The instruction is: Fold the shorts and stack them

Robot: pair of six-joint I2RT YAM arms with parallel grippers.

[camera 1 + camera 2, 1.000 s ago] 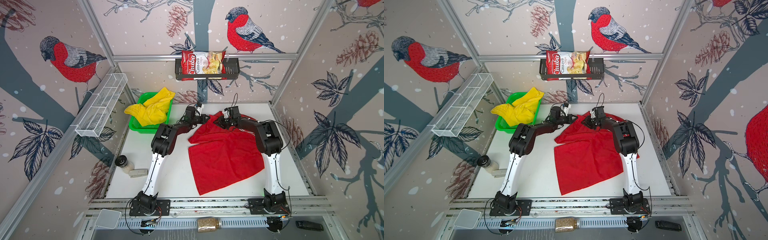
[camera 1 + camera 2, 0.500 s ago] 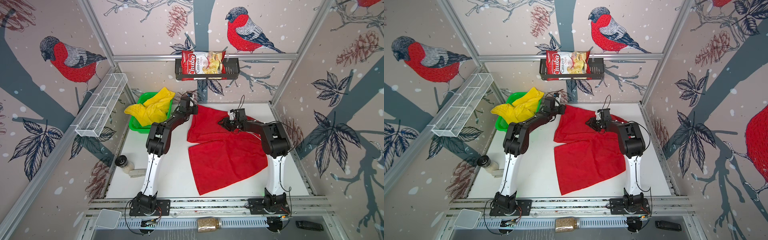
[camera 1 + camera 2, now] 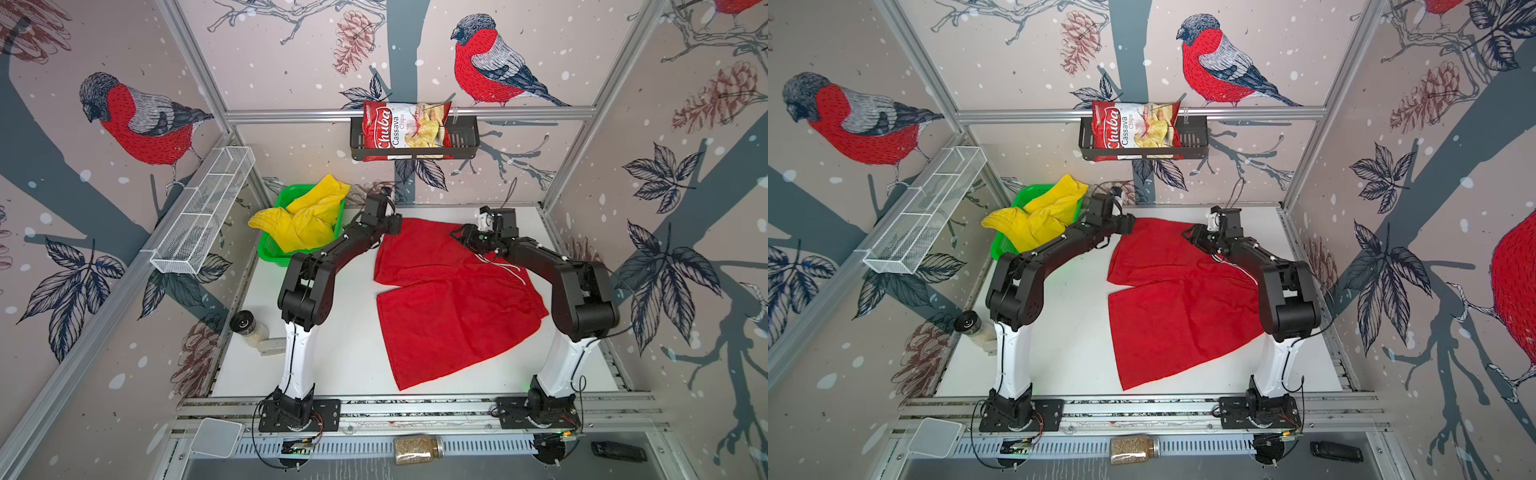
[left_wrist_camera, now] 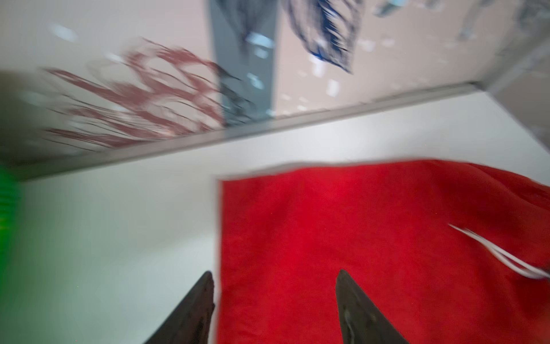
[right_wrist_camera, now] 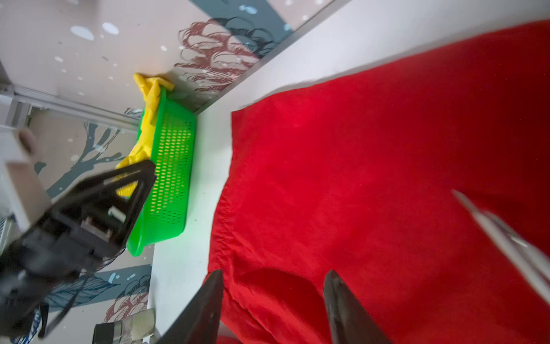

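on the table [image 3: 349, 365], one red shorts [image 3: 449, 316]; one yellow shorts [image 3: 307, 224] in one basket [image 3: 268, 251].

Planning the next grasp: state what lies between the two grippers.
Only the red shorts, lying flat, between left gripper and right gripper, in both top views.

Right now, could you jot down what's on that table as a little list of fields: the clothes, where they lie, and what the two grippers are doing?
Red shorts: spread out unfolded on the white table, pale drawstring showing
Yellow shorts: bunched in the green basket, spilling over its rim
Left gripper: open, over the red shorts' far left corner, holding nothing
Right gripper: open, over the red shorts, holding nothing
Folded or stacked: nothing yet
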